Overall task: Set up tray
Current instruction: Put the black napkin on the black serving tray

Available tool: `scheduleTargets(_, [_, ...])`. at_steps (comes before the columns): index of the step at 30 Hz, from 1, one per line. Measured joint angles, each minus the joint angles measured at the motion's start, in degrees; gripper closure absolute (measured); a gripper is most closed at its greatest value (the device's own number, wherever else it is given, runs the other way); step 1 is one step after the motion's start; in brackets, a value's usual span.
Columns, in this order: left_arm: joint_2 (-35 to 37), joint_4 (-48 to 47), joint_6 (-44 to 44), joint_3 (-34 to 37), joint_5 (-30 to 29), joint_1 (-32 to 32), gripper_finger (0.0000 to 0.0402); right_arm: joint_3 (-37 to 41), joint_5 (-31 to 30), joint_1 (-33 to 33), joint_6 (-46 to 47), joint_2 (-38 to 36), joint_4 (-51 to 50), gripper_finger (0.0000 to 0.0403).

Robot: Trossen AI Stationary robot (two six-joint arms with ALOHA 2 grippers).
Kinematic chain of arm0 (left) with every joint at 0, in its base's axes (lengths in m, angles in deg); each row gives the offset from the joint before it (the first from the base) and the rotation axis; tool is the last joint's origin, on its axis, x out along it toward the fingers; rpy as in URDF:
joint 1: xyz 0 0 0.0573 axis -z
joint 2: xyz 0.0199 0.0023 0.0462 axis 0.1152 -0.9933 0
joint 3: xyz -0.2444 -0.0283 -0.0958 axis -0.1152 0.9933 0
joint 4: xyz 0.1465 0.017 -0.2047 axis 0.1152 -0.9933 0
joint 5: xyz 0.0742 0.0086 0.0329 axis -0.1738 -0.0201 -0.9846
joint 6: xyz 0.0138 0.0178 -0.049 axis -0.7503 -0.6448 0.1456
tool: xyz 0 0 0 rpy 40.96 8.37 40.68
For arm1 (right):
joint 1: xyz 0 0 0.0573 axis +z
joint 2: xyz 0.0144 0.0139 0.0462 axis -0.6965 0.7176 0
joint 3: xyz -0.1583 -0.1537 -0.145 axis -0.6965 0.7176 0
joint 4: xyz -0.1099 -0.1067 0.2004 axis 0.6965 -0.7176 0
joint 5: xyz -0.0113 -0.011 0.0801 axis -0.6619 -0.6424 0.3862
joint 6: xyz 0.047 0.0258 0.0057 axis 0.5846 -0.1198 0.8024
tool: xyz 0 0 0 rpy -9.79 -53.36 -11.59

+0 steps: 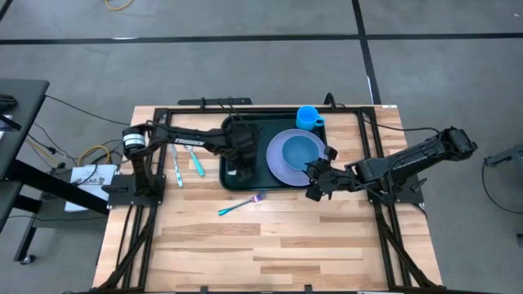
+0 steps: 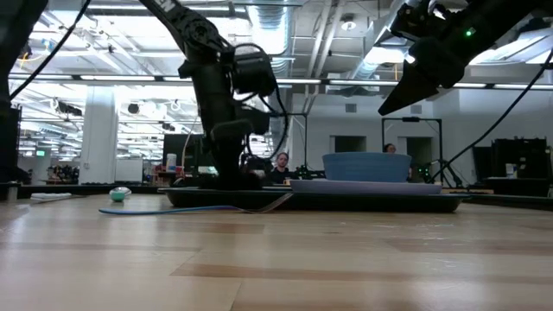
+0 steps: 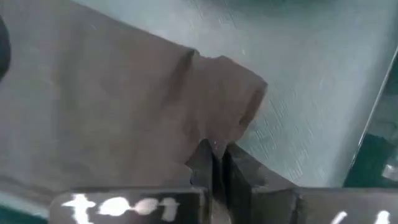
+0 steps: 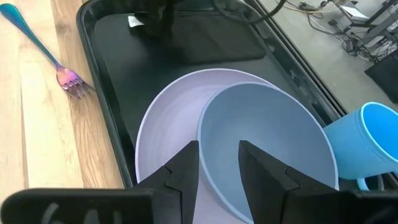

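Observation:
The dark green tray [image 1: 260,131] lies at the table's far middle. It holds a lavender plate [image 1: 282,163] with a blue bowl [image 1: 302,149] on it, and a blue cup [image 1: 308,117] at its far right corner. A flat dark cloth [image 3: 124,99] lies on the tray's left part [image 4: 211,40]. My left gripper [image 3: 216,152] stands over the cloth, shut on it [image 1: 243,169]. My right gripper [image 4: 219,162] hangs open above the plate's near edge [image 1: 315,186], holding nothing. My left gripper pinches a puckered bit of the dark cloth's edge [image 3: 219,132] between its two shut fingers. The fingers come from above, pointing steeply down. The cloth rises in a small crease at the fingertips; the rest of it lies flat on the tray's floor [image 3: 298,81].
A teal-handled fork [image 1: 241,204] lies on the wood just in front of the tray. Two more teal utensils [image 1: 178,167] [image 1: 197,161] lie to the tray's left. The near half of the table is bare wood [image 1: 270,253].

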Motion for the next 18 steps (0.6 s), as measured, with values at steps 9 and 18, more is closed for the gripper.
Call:
scheduleTargets(9, [-0.9,0.1,-0.4,0.0,3.7,1.0,0.0399,0.0,0.0,0.0,0.0,0.0,-0.1,0.0296])
scheduleTargets(18, [-0.8,0.0,-1.9,0.0,4.8,2.5,0.0399,0.0,0.8,0.0,0.0,0.0,-0.1,0.0296])
